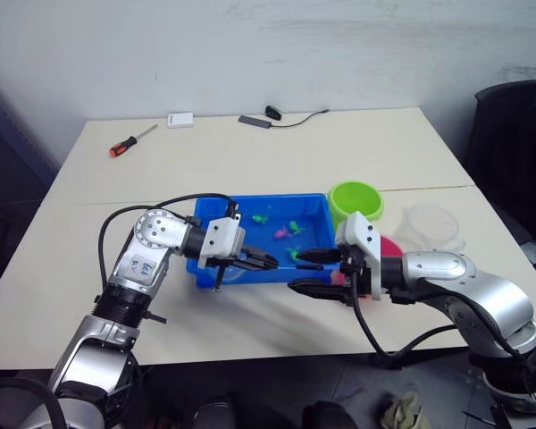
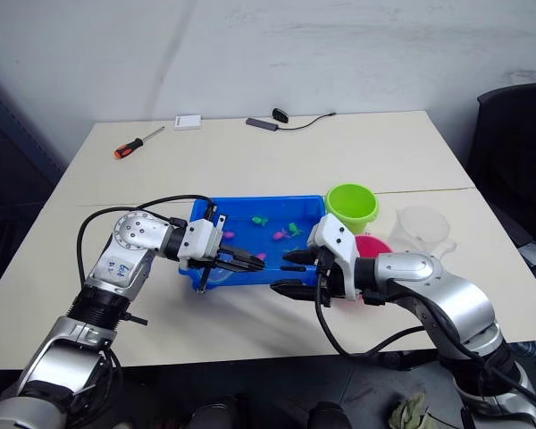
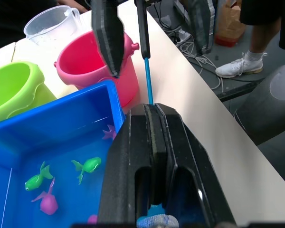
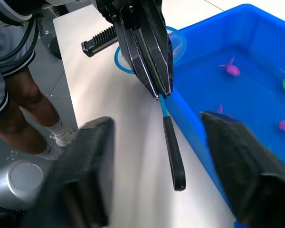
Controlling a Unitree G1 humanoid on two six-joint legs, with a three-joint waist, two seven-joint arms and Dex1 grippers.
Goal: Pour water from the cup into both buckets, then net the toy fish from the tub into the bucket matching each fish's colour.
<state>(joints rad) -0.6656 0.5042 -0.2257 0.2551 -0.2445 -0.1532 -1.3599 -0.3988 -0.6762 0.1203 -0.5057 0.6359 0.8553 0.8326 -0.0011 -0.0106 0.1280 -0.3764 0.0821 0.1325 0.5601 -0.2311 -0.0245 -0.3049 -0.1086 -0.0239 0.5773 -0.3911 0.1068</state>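
Our left gripper (image 1: 266, 262) sits just left of frame centre in the left eye view, its fingers pressed together on the thin blue shaft of the net (image 4: 165, 105), so the net hangs along the near rim of the tub (image 1: 213, 210), ready to dip. The net's black handle (image 4: 174, 159) points toward our right gripper (image 1: 314, 271), whose two fingers are spread wide and grip nothing, one above and one below the handle's line. We judge that spread is there to receive the handle, a handover rather than a scoop, though we cannot be sure.

The tub lies at centre frame with water in it and the toy fish (image 3: 88, 165) loose inside, green and pink ones scattered across the floor; none is netted yet. The green bucket (image 1: 355, 201) stands against the tub's far right corner, and the pink bucket (image 3: 94, 66) sits just beside it, partly hidden behind our right wrist in the eye views. The cup (image 1: 429, 223) rests right of the buckets, set aside; we cannot tell how much water remains in it.
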